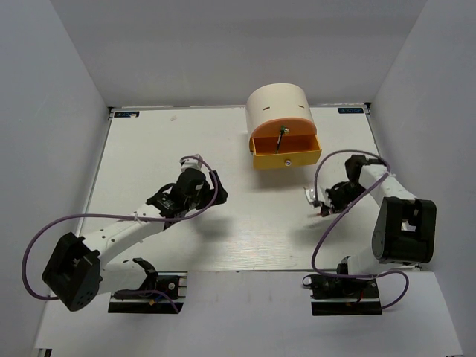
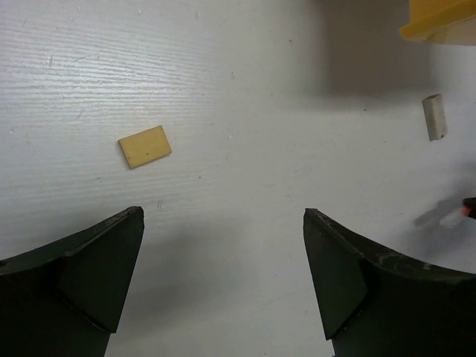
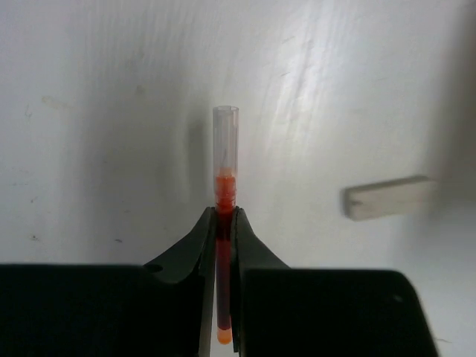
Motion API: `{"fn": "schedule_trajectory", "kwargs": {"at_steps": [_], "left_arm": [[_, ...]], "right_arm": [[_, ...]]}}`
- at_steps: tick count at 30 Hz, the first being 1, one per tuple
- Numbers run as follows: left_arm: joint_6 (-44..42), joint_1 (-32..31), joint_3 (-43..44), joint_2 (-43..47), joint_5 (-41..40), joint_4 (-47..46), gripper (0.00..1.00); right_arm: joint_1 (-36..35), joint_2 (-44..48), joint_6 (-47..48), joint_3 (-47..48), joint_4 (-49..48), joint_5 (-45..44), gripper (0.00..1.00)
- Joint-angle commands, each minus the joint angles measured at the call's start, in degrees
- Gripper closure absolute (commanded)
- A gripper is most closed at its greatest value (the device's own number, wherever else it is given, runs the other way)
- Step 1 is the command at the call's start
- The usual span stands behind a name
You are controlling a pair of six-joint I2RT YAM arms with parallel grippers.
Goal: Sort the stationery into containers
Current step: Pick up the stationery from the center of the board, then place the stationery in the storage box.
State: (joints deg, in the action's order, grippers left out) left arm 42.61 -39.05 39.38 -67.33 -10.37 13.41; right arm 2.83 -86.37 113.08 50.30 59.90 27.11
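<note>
My right gripper (image 3: 225, 216) is shut on the thin red pen (image 3: 225, 186), whose clear cap sticks out past the fingertips just above the table. A grey eraser (image 3: 387, 197) lies to its right. In the top view the right gripper (image 1: 321, 202) sits at the table's right, beside that eraser (image 1: 309, 195). My left gripper (image 2: 223, 223) is open and holds nothing. A tan eraser (image 2: 145, 146) lies ahead of it to the left, and the grey eraser (image 2: 434, 117) far right. The cream drum unit (image 1: 279, 104) has its yellow drawer (image 1: 286, 158) pulled out.
A dark pen-like item (image 1: 281, 136) lies in the yellow drawer. A corner of the yellow drawer (image 2: 442, 18) shows at the top right of the left wrist view. Grey walls enclose the table on three sides. Purple cables loop beside both arms.
</note>
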Motion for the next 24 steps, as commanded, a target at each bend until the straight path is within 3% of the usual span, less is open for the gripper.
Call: {"fn": "schedule_trajectory", "kwargs": {"at_steps": [1, 4, 9, 12, 13, 15, 24], "left_arm": [[1.1, 0.2, 2.6, -0.4, 0.4, 2.0, 0.02], [1.1, 0.2, 3.2, -1.6, 0.4, 2.0, 0.02], [1.1, 0.2, 3.2, -2.1, 0.4, 2.0, 0.02], [1.1, 0.2, 3.2, -2.1, 0.4, 2.5, 0.02], [1.1, 0.2, 3.2, -2.1, 0.4, 2.5, 0.02], [1.1, 0.2, 3.2, -1.6, 0.4, 2.5, 0.02], [1.1, 0.2, 2.5, -1.0, -0.2, 3.6, 0.02]], "right_arm": [[-0.7, 2.9, -0.7, 10.1, 11.4, 14.2, 1.00], [-1.9, 3.0, -8.4, 19.9, 15.1, 27.8, 1.00], [-2.7, 2.3, -21.7, 33.2, 11.0, 37.7, 1.00], [-5.0, 4.7, -38.1, 35.0, -0.5, 41.3, 1.00], [-5.4, 5.4, -46.5, 33.9, -14.0, 41.4, 1.00], [-6.2, 7.2, -54.5, 31.6, -28.4, 40.2, 1.00], [-10.7, 0.2, -56.1, 33.7, -41.2, 32.7, 1.00]]}}
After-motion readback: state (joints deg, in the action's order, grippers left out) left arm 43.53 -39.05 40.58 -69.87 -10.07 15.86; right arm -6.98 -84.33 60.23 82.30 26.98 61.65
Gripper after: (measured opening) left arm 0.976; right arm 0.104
